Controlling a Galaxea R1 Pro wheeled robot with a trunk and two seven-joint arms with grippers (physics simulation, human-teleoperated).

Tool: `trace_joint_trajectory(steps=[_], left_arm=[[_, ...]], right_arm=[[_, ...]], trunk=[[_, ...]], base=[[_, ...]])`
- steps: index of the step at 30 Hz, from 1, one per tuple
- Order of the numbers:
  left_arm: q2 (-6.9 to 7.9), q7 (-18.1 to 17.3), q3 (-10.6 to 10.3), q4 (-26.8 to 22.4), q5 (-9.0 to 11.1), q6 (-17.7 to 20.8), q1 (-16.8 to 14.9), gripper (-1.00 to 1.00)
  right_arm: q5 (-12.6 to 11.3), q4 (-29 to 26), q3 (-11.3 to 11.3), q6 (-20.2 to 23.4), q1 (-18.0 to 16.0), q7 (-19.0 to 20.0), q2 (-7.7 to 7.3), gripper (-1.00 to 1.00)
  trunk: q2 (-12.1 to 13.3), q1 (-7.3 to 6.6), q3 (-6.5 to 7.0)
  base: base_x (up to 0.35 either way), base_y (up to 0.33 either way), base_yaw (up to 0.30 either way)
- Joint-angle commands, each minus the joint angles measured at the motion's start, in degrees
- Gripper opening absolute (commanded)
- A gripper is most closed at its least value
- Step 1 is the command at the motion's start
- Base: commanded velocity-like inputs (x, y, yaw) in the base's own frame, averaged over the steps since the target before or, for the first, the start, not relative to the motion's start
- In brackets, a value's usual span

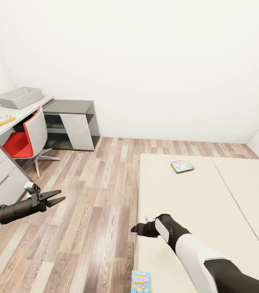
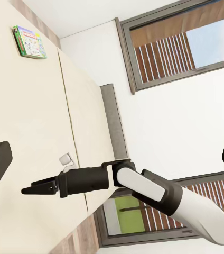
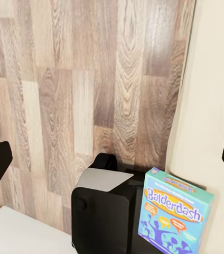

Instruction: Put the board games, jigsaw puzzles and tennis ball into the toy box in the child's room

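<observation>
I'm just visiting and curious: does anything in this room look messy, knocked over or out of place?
Nothing is spilled or broken. The only stray things are two board games on the bed: a green box lying mid-mattress, and the Balderdash box at the bed's edge by the wooden floor.

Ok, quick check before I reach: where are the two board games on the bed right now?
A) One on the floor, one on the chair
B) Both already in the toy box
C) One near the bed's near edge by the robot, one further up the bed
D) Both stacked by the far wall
C: the Balderdash box lies at the near edge of the bed, and the green game lies further up.
</observation>
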Motion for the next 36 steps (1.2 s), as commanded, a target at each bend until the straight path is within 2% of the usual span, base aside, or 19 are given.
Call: trace_joint_trajectory(steps=[1, 21, 25, 28, 36], left_arm=[[0.02, -0.21, -0.01, -0.01, -0.01, 0.61, -0.03, 1.0], [0.02, -0.21, -0.01, -0.01, -0.01, 0.55, -0.03, 1.0], [0.02, -0.21, -0.01, -0.01, -0.01, 0.55, -0.03, 1.0], [0.02, -0.21, -0.01, -0.01, -0.01, 0.55, -0.03, 1.0], [0.06, -0.21, -0.01, -0.01, -0.01, 0.55, -0.03, 1.0]], right_arm=[[-0.26, -0.08, 0.06, 0.29, -0.03, -0.06, 0.0, 1.0], [-0.3, -0.6, -0.95, 0.28, 0.01, -0.02, 0.0, 1.0], [-0.31, -0.63, -1.17, 0.36, -0.02, 0.01, -1.14, 1.0], [-0.31, -0.69, -1.64, 0.35, -0.01, 0.01, -1.4, 1.0], [-0.23, -0.92, -3.0, 0.19, -0.03, -0.02, -4.21, 1.0]], trunk=[[-0.1, 0.03, -0.1], [-0.1, 0.03, -0.1], [-0.1, 0.03, -0.1], [-0.1, 0.03, -0.1], [-0.1, 0.03, -0.1]], base=[[0.0, 0.0, 0.0], [0.0, 0.0, 0.0], [0.0, 0.0, 0.0], [0.0, 0.0, 0.0], [0.0, 0.0, 0.0]])
